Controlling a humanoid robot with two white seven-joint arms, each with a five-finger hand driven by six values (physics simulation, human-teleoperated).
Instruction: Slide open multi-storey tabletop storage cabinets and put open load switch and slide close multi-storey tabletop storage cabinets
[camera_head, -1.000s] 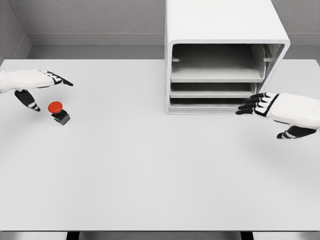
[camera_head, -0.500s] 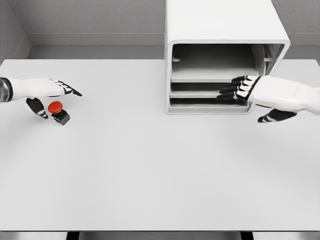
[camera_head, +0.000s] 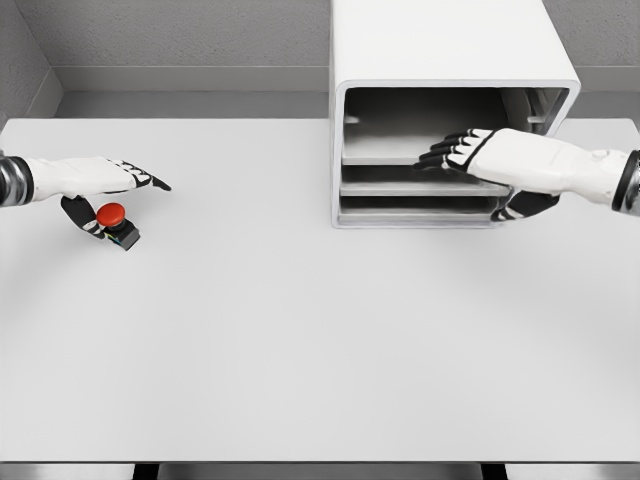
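right hand (camera_head: 470, 152): fingers extended flat, holding nothing, fingertips at the front lip of the top tray (camera_head: 430, 150) of the storage cabinet (camera_head: 450, 60). My read: lining up to hook that tray and slide it out.
thumb: tucked low by the cabinet's right wall. Can't tell if it touches.
cabinet: white, three trays stacked, all seated inside the shell. None pulled out yet, so the open step looks not done.
left hand (camera_head: 105, 190): open, not clamped. Fingers reach over the load switch (camera_head: 117, 224), thumb drops down on its left side. Looks like a pre-grasp bracket, no closure.
load switch: red mushroom cap on dark base, sitting on the white table (camera_head: 320, 330) at far left, well apart from the cabinet.
next: pull needs fingertips behind the tray lip, else they slip off.
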